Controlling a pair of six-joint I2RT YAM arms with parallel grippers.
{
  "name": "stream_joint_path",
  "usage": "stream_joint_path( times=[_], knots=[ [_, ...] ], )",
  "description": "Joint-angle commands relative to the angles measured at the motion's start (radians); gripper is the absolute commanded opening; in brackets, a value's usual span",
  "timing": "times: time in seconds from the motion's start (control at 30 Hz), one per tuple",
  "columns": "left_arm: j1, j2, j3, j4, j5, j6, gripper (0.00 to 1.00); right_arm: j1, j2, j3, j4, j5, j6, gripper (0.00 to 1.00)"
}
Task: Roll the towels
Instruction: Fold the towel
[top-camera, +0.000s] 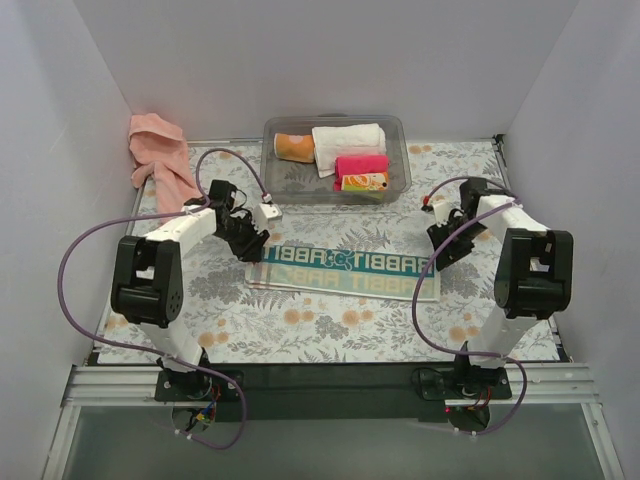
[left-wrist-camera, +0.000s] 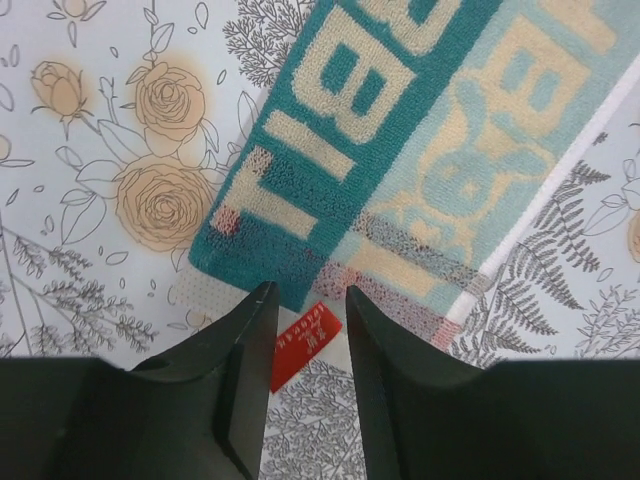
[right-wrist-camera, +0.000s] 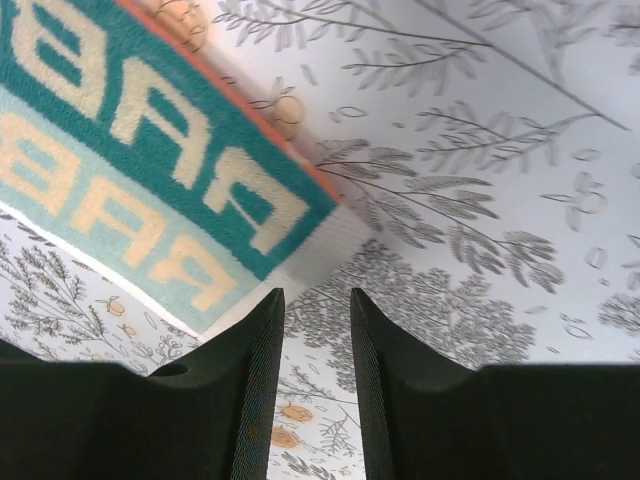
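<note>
Far left on my top view, the salmon-pink towel (top-camera: 155, 155) lies bunched in the back corner of the table (top-camera: 330, 335), against the wall and with its lower end right up by my left arm.

My left hand (top-camera: 252, 243) is down at the left short end of the patterned cloth (top-camera: 345, 268). On the left wrist view its fingers (left-wrist-camera: 240, 380) are spread with a clear gap. A small red tag (left-wrist-camera: 306, 345) that sticks out from the cloth's edge lies in that gap. The tips sit just at the teal hem. I cannot tell whether they touch it. Nothing is pinched.

The cloth itself lies flat and unrolled across the middle of the table as a long strip between the two hands, its lettering face up.

Behind it, toward the back wall, a clear bin (top-camera: 403, 150) holds a tan roll (top-camera: 294, 147), a white rolled towel (top-camera: 348, 138) and a hot-pink roll (top-camera: 361, 165), all inside it.

My right hand (top-camera: 443, 250) hovers at the cloth's right end. On the right wrist view its fingers (right-wrist-camera: 250, 380) are also apart. The white-edged corner of the cloth sits just ahead of the left tip, and bare floral table shows through the gap.
</note>
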Motion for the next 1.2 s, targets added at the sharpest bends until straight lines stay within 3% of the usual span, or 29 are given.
stream_joint_path(
  times=[0.0, 0.27, 0.37, 0.43, 0.53, 0.67, 0.73, 0.83, 0.97, 1.17],
  knots=[
    [0.001, -0.119, -0.018, -0.012, 0.008, -0.046, 0.32, -0.025, 0.016, 0.058, -0.032, -0.016, 0.024, 0.34],
    [-0.021, -0.154, -0.081, 0.023, 0.008, -0.113, 0.34, -0.021, 0.18, 0.157, -0.002, -0.022, 0.054, 0.34],
    [-0.028, -0.17, -0.103, 0.031, 0.013, -0.12, 0.34, -0.016, 0.241, 0.24, 0.007, -0.01, 0.074, 0.27],
    [-0.028, -0.182, -0.109, 0.039, 0.015, -0.126, 0.34, -0.014, 0.289, 0.316, 0.019, 0.01, 0.094, 0.15],
    [-0.028, -0.19, -0.114, 0.048, 0.01, -0.136, 0.34, -0.014, 0.346, 0.406, 0.018, 0.018, 0.129, 0.1],
    [-0.03, -0.2, -0.114, 0.049, 0.011, -0.158, 0.35, -0.017, 0.318, 0.457, -0.019, 0.0, 0.142, 0.25],
    [-0.03, -0.209, -0.109, 0.053, 0.022, -0.167, 0.35, -0.033, 0.252, 0.409, -0.033, -0.013, 0.148, 0.38],
    [-0.03, -0.22, -0.107, 0.065, 0.036, -0.193, 0.38, -0.062, 0.157, 0.323, -0.053, -0.042, 0.172, 0.46],
    [-0.03, -0.234, -0.106, 0.083, 0.041, -0.228, 0.41, -0.062, 0.102, 0.222, -0.05, -0.062, 0.198, 0.49],
    [-0.03, -0.246, -0.112, 0.085, 0.036, -0.238, 0.43, -0.059, 0.168, 0.179, 0.017, -0.046, 0.244, 0.43]
  ],
)
